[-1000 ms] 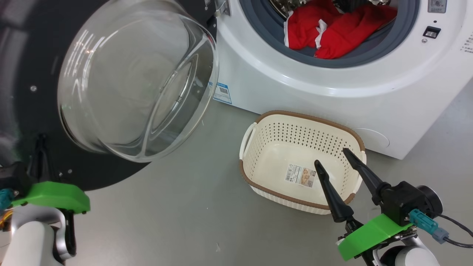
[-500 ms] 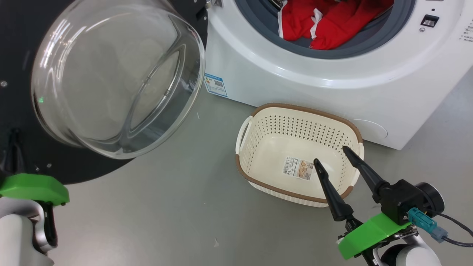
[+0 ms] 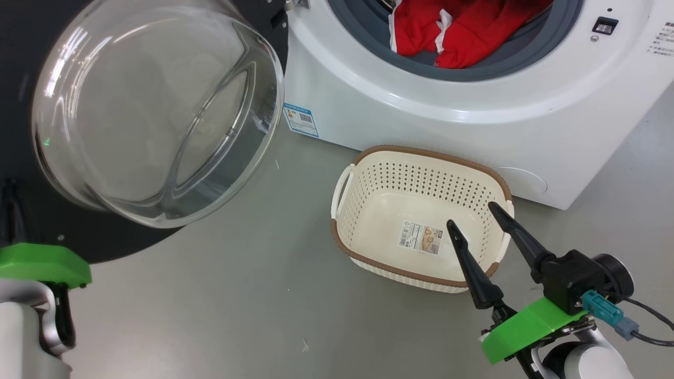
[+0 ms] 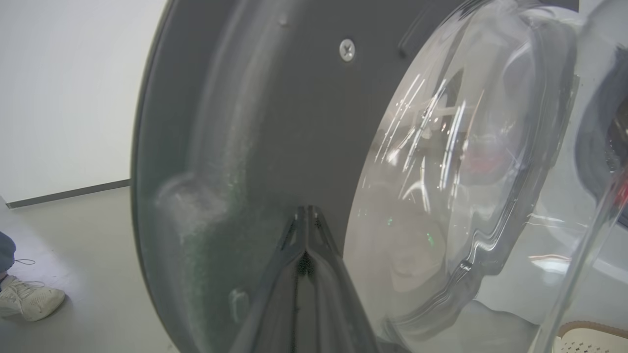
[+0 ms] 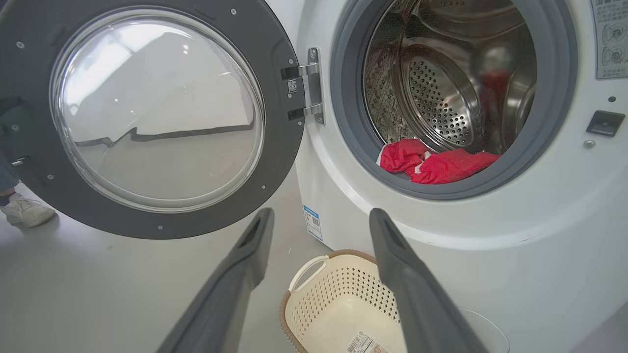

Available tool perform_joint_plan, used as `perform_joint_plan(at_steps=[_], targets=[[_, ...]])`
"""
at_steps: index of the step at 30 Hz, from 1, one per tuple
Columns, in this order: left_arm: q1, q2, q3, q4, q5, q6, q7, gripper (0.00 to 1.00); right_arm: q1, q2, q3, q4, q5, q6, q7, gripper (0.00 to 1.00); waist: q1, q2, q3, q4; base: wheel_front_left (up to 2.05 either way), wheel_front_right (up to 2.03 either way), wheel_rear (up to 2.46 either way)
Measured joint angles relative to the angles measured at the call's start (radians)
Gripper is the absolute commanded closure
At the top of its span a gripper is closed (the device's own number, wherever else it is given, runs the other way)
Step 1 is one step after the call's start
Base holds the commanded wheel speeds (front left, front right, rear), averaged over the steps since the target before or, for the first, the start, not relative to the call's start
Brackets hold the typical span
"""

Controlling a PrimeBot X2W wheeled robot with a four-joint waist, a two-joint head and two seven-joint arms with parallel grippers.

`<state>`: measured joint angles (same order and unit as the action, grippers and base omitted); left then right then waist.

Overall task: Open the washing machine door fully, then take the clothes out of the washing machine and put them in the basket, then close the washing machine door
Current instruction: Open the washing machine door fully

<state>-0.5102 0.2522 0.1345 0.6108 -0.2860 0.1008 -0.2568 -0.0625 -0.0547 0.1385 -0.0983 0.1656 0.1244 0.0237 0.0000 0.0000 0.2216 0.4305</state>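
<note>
The washing machine door (image 3: 105, 239) stands swung wide, its glass bowl bulging toward me, and also shows in the right wrist view (image 5: 277, 147). My left gripper (image 4: 306, 212) is shut, its tips resting against the door's black inner ring (image 4: 255, 147) beside the glass. The white washing machine (image 3: 421, 116) holds the red clothes (image 3: 463, 31) at the drum's front lip (image 5: 436, 164). On the floor before it sits the basket (image 3: 432, 153), with just a paper label inside. My right gripper (image 3: 472, 215) hangs open over the basket's near right corner, holding nothing.
A person's foot in a white shoe (image 5: 27, 211) stands on the grey floor behind the open door, and shows again (image 4: 29, 301) in the left wrist view. A blue label sticker (image 3: 301, 119) marks the machine's lower left front. Bare floor lies between door and basket.
The head camera has shifted a little. The door has swung slightly further away from the machine, my left gripper moving left with it. The right gripper holds its place over the basket.
</note>
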Motion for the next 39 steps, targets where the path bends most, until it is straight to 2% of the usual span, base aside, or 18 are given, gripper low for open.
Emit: perform_joint_plan(at_steps=[7,14,17,18,28,35,39], targets=[[0.023,-0.022,0.012,-0.076,0.005,-0.04,0.0,1.0,-0.006,0.0,-0.001,0.006,0.004,0.0,-0.009,0.0,0.0,0.0,-0.004,-0.009,0.0,0.0,0.0],[0.106,-0.038,0.02,-0.197,0.004,-0.05,0.0,1.0,-0.008,0.0,-0.021,0.024,0.021,0.0,-0.034,0.0,0.0,0.0,-0.01,-0.031,0.0,0.0,0.0],[0.153,-0.048,0.016,-0.261,0.003,-0.066,0.0,0.12,-0.008,0.0,-0.028,0.035,0.03,0.0,-0.051,0.0,0.0,0.0,-0.017,-0.043,0.0,0.0,0.0],[0.17,-0.048,0.012,-0.282,0.003,-0.068,0.0,0.0,-0.008,0.0,-0.029,0.038,0.03,0.0,-0.056,0.0,0.0,0.0,-0.019,-0.047,0.0,0.0,0.0],[0.29,-0.084,-0.049,-0.511,0.004,-0.069,0.037,0.0,-0.009,0.001,-0.054,0.077,0.057,0.0,-0.108,0.0,0.0,0.0,-0.048,-0.109,0.0,0.0,0.0],[0.332,-0.096,-0.09,-0.606,-0.016,-0.104,0.054,0.0,-0.009,0.002,-0.069,0.097,0.057,0.0,-0.142,0.0,0.0,0.0,-0.063,-0.159,0.0,0.0,0.0],[0.351,-0.108,-0.12,-0.642,-0.044,-0.14,0.067,0.0,-0.009,0.002,-0.091,0.111,0.056,0.0,-0.166,0.0,0.0,0.0,-0.07,-0.198,0.0,0.0,0.0]])
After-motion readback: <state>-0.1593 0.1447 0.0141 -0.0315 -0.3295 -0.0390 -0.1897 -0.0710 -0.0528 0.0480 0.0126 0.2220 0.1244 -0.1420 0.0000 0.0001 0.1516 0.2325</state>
